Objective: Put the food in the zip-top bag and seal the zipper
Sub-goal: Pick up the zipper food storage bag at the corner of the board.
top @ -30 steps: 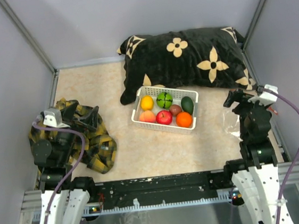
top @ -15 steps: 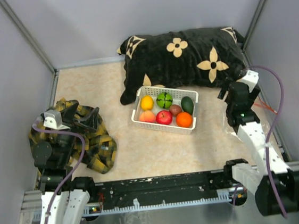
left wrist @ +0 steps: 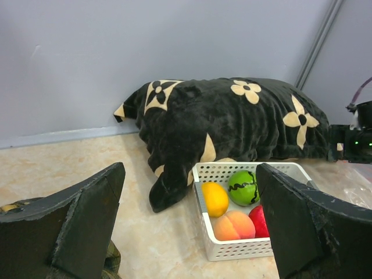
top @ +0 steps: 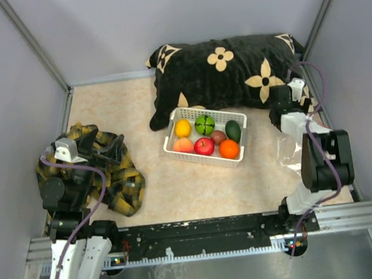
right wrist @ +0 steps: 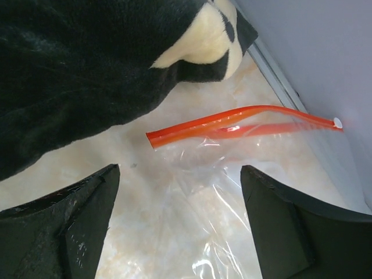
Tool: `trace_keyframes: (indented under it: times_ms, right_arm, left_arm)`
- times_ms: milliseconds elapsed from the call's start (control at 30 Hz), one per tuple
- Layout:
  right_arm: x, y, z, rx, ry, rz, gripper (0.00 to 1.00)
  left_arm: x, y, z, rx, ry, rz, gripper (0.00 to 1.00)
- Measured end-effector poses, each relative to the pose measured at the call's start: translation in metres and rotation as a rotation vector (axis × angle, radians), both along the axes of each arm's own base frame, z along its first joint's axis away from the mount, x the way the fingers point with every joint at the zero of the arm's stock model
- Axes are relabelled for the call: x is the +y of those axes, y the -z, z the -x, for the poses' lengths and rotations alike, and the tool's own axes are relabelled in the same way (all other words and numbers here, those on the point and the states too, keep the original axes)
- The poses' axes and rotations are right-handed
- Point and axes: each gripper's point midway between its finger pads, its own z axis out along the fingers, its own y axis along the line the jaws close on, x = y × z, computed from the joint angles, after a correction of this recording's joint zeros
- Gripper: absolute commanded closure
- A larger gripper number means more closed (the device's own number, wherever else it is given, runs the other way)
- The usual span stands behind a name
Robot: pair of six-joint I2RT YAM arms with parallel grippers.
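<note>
Top view: the step in hand looks like the reach for the zip-top bag (top: pixel 286 154). Nothing is bagged yet, and all the food (top: pixel 204 144) sits in the white basket (top: pixel 171 148) mid-table (top: pixel 178 190), just at 6 o'clock of the black pillow (top: pixel 232 71). The bag lies flat at 3 o'clock of the basket, near the right wall. The right gripper (top: pixel 280 108) hangs over the bag's far end by the pillow corner; I can't read its jaws from here. The left gripper (top: pixel 104 143) is over the plaid cloth (top: pixel 129 182) at 9 o'clock, well apart from the basket. Left wrist view: jaws spread wide with nothing between them, the basket ahead at 5 o'clock, four pieces of food showing. Right wrist view: jaws spread wide and empty above the clear film; contact can't be told. The zipper (right wrist: pixel 232 121) lies ahead at 12 to 1 o'clock, and its two strips seem to part toward the right end. Next move, my guess: come down and pinch one lip near the zipper to hold the mouth open. The film is thin and slippery, so a shallow bite may slip. The left arm then goes for the food.
</note>
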Motion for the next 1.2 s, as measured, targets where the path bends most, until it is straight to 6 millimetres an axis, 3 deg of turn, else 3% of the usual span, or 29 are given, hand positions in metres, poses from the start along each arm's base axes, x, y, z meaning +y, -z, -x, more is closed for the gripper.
trace_keyframes:
  times_ms: [167,267,633,700,833,967,1200]
  right_arm:
    - [-0.006,0.031,-0.009,0.102,0.025,0.019,0.17]
    - [-0.009,0.046,-0.005,0.156,0.041,0.036,0.26]
    - [-0.017,0.049,0.001,0.213,0.042,0.091,0.99]
    - [-0.018,0.046,0.001,0.207,0.041,0.095,1.00]
    - [-0.017,0.026,0.003,0.163,0.039,0.096,1.00]
    - [-0.010,-0.009,0.007,0.077,0.020,0.102,1.00]
    - [0.039,-0.079,0.009,-0.101,-0.128,0.095,1.00]
  left_arm:
    - [-0.001,0.000,0.000,-0.001,0.004,0.000,0.00]
    - [-0.001,0.000,0.000,-0.001,0.004,0.000,0.00]
    - [-0.001,0.000,0.001,0.000,0.006,-0.001,0.00]
    - [-0.002,0.000,0.001,0.000,0.009,-0.002,0.00]
    - [-0.003,0.001,0.001,0.002,0.014,-0.003,0.00]
    - [-0.003,0.001,0.002,-0.002,0.016,-0.003,0.00]
    - [-0.003,0.001,0.000,0.011,0.017,-0.002,0.00]
